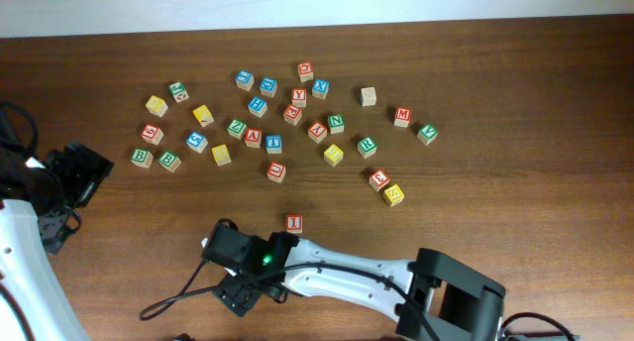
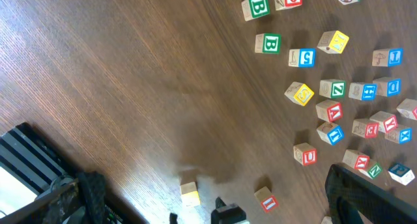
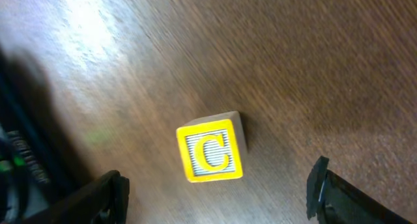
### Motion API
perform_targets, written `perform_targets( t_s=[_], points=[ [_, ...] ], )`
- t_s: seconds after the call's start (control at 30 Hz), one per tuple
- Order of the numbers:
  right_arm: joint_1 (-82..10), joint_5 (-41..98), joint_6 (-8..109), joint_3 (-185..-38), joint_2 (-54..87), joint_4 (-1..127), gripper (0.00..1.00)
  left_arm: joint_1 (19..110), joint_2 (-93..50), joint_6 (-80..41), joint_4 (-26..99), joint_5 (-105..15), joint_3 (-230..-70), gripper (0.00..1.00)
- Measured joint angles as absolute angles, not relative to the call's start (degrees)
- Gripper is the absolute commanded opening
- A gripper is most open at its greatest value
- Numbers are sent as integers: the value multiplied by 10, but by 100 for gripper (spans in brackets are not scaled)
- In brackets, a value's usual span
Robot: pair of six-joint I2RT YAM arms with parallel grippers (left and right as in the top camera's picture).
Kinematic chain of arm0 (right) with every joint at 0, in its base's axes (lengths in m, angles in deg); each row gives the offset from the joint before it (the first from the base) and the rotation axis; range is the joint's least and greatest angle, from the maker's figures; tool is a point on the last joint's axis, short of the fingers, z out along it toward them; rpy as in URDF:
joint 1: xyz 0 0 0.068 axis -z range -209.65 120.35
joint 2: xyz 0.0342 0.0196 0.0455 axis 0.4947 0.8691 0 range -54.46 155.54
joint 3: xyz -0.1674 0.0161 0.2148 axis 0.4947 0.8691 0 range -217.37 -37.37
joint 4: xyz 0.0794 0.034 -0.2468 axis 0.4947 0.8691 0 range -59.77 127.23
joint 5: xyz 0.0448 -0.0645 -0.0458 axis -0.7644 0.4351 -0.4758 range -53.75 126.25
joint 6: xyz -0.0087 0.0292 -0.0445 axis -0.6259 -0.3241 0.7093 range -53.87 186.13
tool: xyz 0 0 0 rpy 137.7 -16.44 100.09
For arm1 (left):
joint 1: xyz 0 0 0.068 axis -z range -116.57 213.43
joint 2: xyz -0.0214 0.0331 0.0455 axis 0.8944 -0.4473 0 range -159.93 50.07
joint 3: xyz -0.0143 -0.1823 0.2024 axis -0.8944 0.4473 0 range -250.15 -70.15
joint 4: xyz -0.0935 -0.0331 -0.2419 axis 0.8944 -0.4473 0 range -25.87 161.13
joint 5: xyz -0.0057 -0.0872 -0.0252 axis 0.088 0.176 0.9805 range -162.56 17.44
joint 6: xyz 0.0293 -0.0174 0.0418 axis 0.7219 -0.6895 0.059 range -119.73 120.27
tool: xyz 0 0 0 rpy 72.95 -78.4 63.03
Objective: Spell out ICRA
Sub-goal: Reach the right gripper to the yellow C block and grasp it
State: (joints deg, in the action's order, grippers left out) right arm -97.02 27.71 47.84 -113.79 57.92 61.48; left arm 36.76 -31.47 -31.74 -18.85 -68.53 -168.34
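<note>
The yellow C cube (image 3: 210, 152) lies face up on the table. My right gripper (image 3: 218, 195) is open just short of it, a finger out to each side and neither touching. In the overhead view that gripper (image 1: 243, 282) covers the C. The left wrist view shows the C's plain side (image 2: 189, 194). To the C's right lies the red I cube (image 1: 293, 223) (image 2: 267, 200). The green R (image 1: 367, 144) and red A (image 1: 254, 138) sit in the scatter of cubes. My left gripper (image 1: 84, 172) is open and empty at the table's left edge.
Several other letter cubes (image 1: 297, 95) are spread across the far middle of the table, from the green B cubes (image 1: 168, 161) on the left to a green one (image 1: 427, 133) on the right. The right arm (image 1: 357, 280) stretches along the near edge.
</note>
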Motion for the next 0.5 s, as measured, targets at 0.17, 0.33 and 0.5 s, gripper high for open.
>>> perform_targets(
  t_s=[0.17, 0.33, 0.5],
  points=[
    [-1000, 337, 479, -1138, 583, 600, 69, 368, -315, -317, -188, -685, -1683, 99],
    [-1006, 369, 481, -1138, 599, 595, 66, 368, -315, -317, -188, -685, -1683, 99],
    [-1006, 374, 481, -1138, 624, 588, 61, 368, -315, -317, -188, -685, -1683, 99]
  ],
)
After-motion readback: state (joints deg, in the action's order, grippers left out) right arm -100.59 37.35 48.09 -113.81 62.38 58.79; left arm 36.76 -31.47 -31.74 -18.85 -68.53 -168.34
